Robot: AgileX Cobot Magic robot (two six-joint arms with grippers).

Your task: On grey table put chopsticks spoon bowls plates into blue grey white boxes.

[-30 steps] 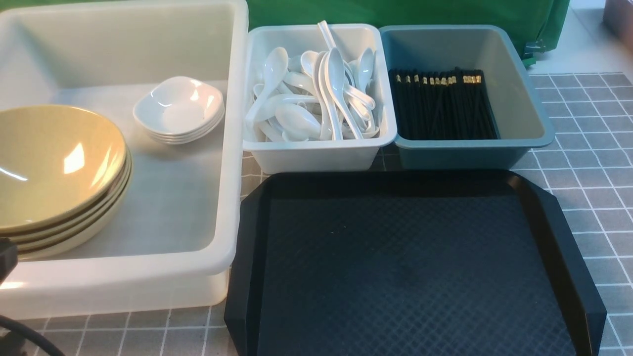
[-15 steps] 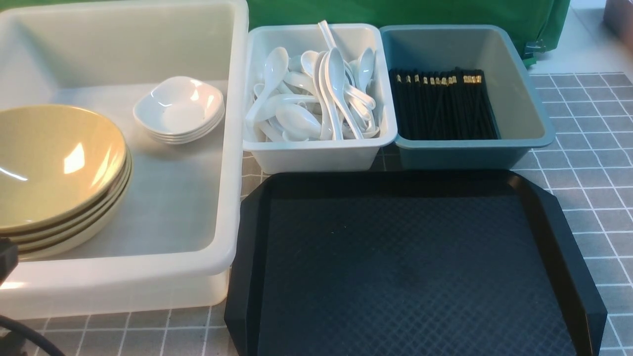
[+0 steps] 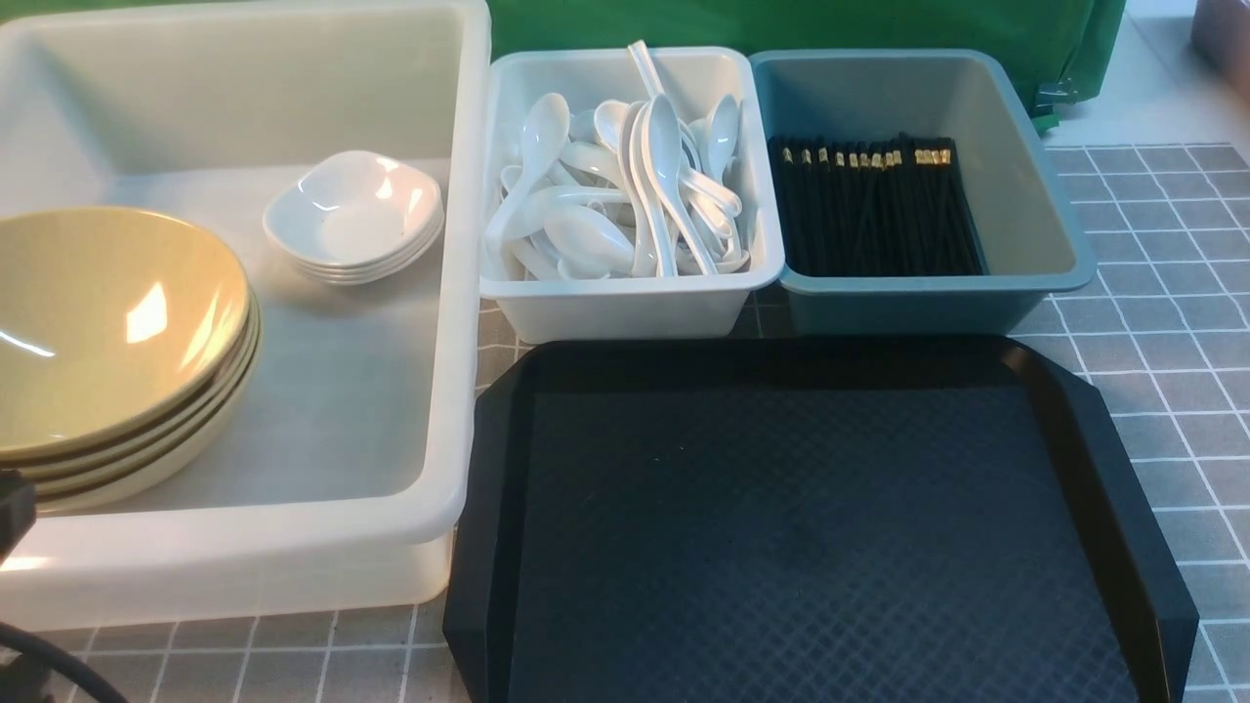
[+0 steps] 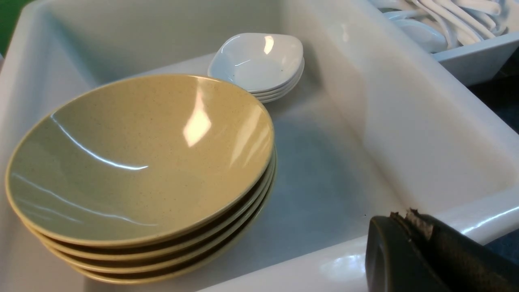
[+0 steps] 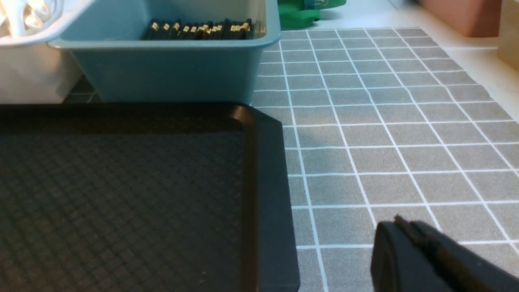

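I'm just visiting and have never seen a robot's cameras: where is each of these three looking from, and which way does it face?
Front view: sits between the arms, looking forward and down over the black tray; only a dark bit of the robot shows at the left edge.
Left wrist view: on the left arm, facing the yellow bowls; shut left pincer shows.
Right wrist view: on the right arm, low over the grey table; shut right pincer shows.
Both wrist views share the tray's neighbours with the front view, such as the spoons.

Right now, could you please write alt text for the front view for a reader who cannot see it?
Three tubs stand behind and to the left of a bare black tray on a grey gridded table: a large white tub holding stacked yellow bowls and small white plates, a small white tub of spoons, and a blue-grey tub of black chopsticks.
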